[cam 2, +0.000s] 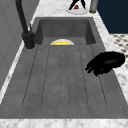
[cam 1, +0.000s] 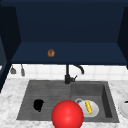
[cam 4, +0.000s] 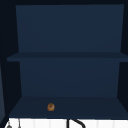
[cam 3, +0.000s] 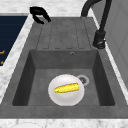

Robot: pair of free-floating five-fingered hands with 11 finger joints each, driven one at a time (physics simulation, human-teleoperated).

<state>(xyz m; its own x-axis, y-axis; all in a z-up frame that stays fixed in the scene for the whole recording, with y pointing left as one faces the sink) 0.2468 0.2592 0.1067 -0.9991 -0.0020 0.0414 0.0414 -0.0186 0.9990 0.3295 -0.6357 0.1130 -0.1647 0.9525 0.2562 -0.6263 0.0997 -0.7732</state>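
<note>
A white plate (cam 3: 66, 96) lies on the floor of the sink (cam 3: 40, 72), with a yellow corn cob (cam 3: 66, 88) across it and the drain (cam 3: 83, 80) just beside it. A black tap (cam 3: 100, 37) stands at the right. A robot hand (cam 3: 38, 14), fingers curled downward and holding nothing, hovers over the far corner of the ribbed draining board (cam 3: 63, 35), next to the marble worktop (cam 3: 12, 67).

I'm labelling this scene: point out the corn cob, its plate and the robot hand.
corn cob (cam 3: 67, 88), right side view, its middle.
plate (cam 3: 56, 97), right side view, bare rim.
robot hand (cam 2: 107, 62), left side view, its back.

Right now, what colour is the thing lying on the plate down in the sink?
Yellow: the corn cob on the white plate shows best in the right side view.
</note>
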